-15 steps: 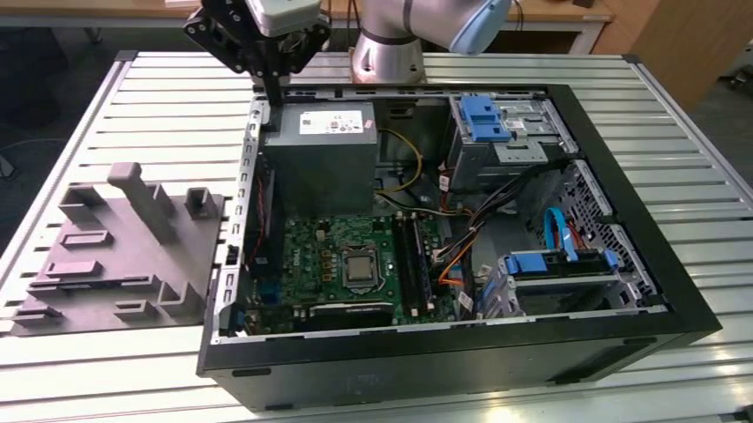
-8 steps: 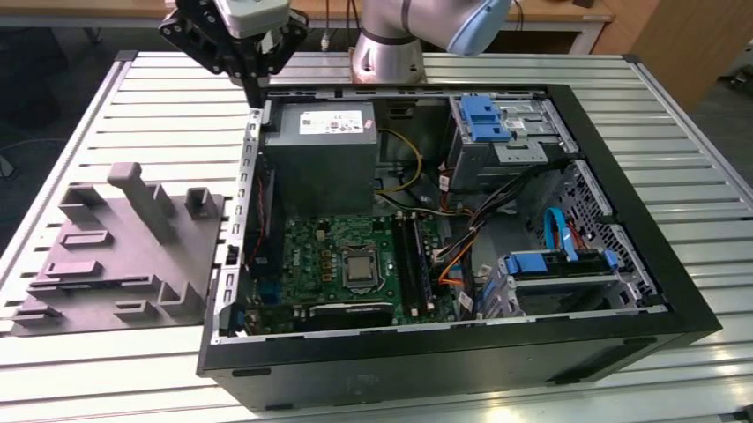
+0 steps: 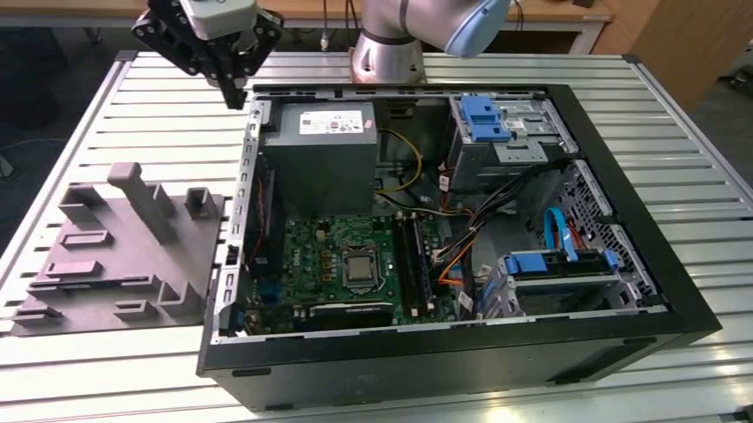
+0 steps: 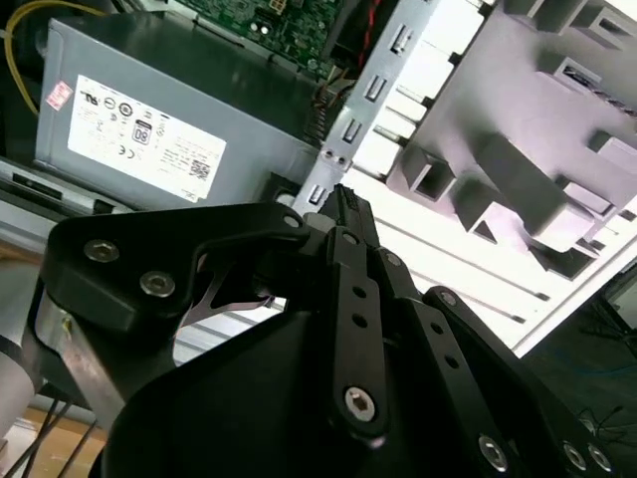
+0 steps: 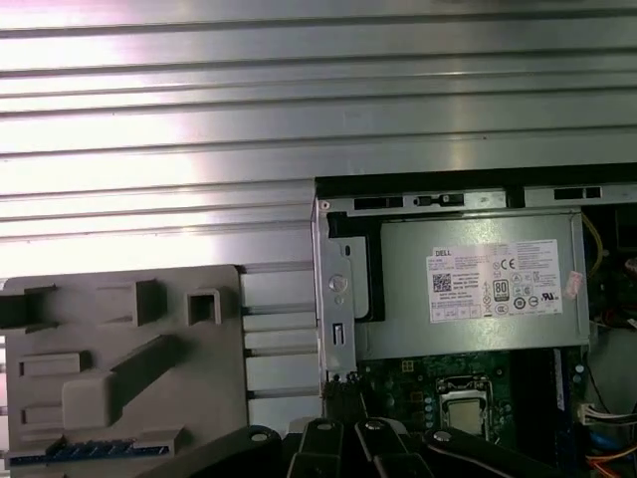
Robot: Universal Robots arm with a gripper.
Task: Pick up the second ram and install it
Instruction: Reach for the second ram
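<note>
The second ram point(image 5: 92, 450) shows in the first wrist view as a thin dark blue strip lying in a long slot of the grey fixture point(image 5: 119, 358). That fixture point(image 3: 118, 256) sits on the table at the exterior view's left of the open computer case point(image 3: 471, 352). My gripper point(image 3: 235, 93) hangs above the table just off the case's back corner, near the power supply point(image 3: 320, 154). Its fingers are shut with nothing between them, meeting at one tip in both wrist views point(image 4: 341, 199) point(image 5: 343, 394). It is well away from the ram. The motherboard point(image 3: 341, 264) with its long black slots point(image 3: 412, 260) lies inside the case.
The case's metal wall point(image 3: 249, 176) runs between the fixture and the motherboard. An upright post point(image 3: 144, 201) rises from the fixture. Drive cages with blue parts point(image 3: 506, 123) and loose cables point(image 3: 471, 229) fill the case at the exterior view's right. The arm's base point(image 3: 389, 53) stands behind the case.
</note>
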